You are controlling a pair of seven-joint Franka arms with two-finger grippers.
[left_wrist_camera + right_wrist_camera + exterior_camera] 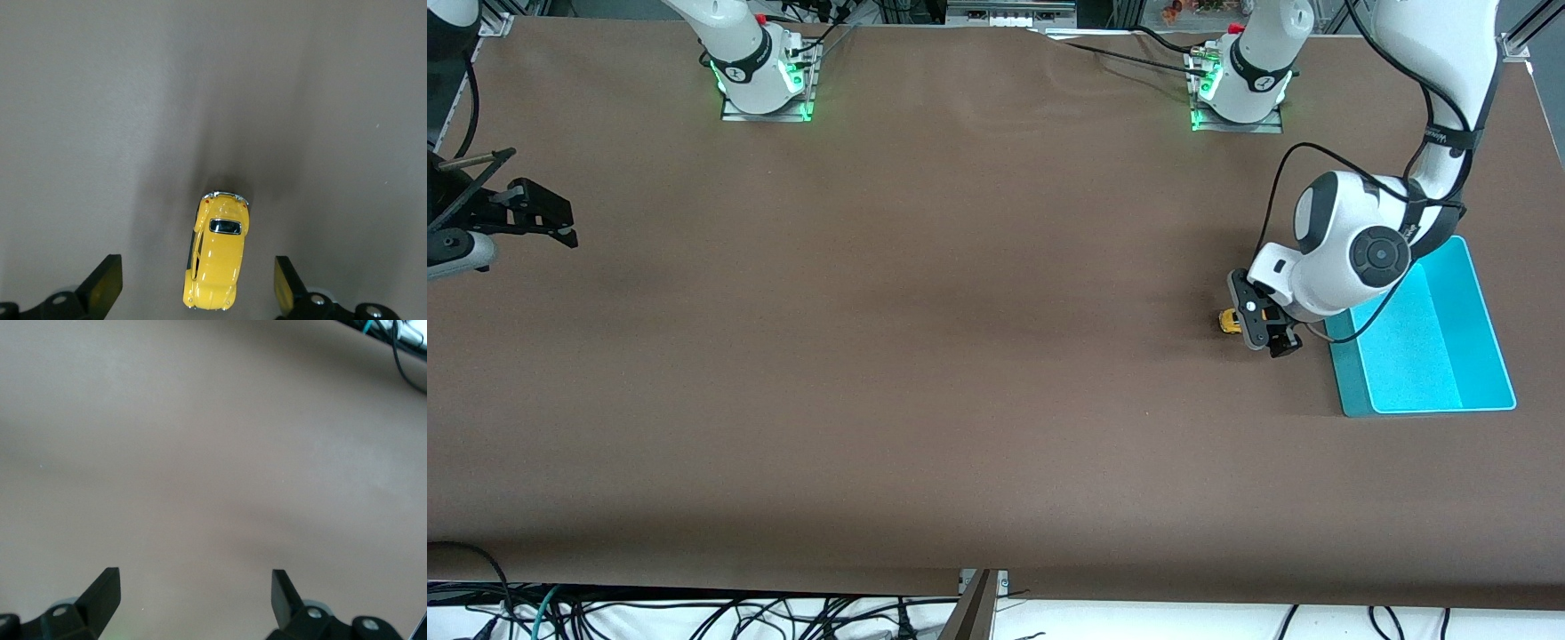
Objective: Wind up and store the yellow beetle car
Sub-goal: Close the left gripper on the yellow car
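The yellow beetle car [1230,321] stands on the brown table beside the turquoise bin [1485,356], toward the left arm's end. My left gripper [1265,324] hangs low over it, open. In the left wrist view the yellow beetle car [217,260] lies between the two spread fingers [107,283], touching neither. My right gripper [538,213] is open and empty over the table at the right arm's end and is moving; the right wrist view shows its gripper [195,597] over bare table.
The turquoise bin is shallow and holds nothing that I can see; the left arm's wrist hangs over one corner of it. Cables lie along the table's edge nearest the front camera.
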